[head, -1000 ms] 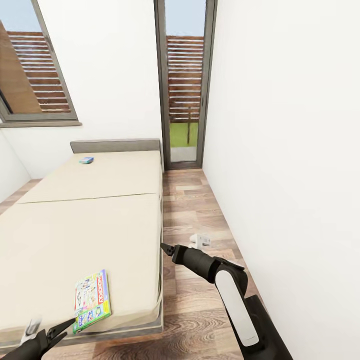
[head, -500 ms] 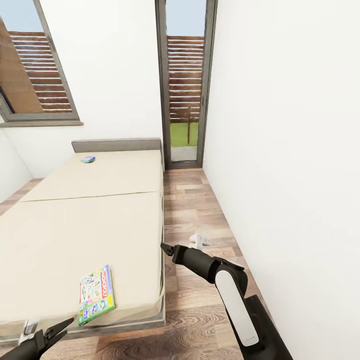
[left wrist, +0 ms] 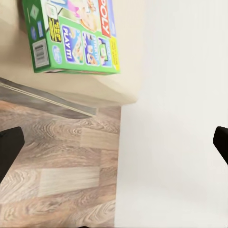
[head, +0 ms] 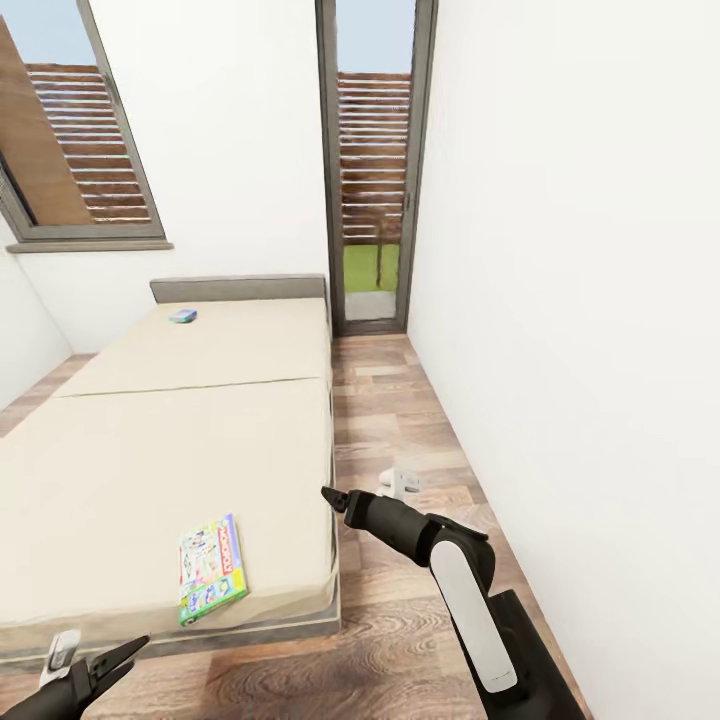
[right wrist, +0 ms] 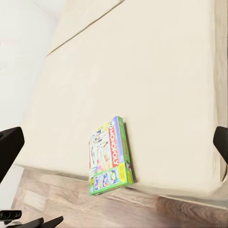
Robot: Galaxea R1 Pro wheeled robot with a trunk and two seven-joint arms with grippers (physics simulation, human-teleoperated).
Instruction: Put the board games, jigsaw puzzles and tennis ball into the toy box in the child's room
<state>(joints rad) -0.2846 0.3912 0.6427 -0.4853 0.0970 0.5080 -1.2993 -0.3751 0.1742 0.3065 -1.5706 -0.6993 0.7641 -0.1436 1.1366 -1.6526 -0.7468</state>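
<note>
A white-and-green board game [head: 212, 568] lies flat on the bed [head: 120, 470] near its foot-end corner. It shows again in the left wrist view [left wrist: 73, 35] and the right wrist view [right wrist: 110, 156]. A smaller blue board game [head: 182, 316] lies by the grey headboard. My left gripper [head: 95, 662] hangs open below the foot of the bed, short of the white-and-green box, its fingertips [left wrist: 9, 149] spread wide. Beside the bed's right edge my right gripper [head: 332, 496] is open with nothing in it, fingertips [right wrist: 9, 147] far apart. The toy box and the table are out of view.
A wooden floor aisle [head: 400, 420] runs between the bed and the white wall [head: 570, 300] on the right. It leads to a narrow glass door [head: 372, 180]. A small white object [head: 400, 482] by my right wrist is part of the arm. A window [head: 85, 150] sits above the headboard.
The whole picture has shifted, so the camera moved: bed and board games now sit further right and higher in the view. Both arms keep their pose and both grippers stay open.
</note>
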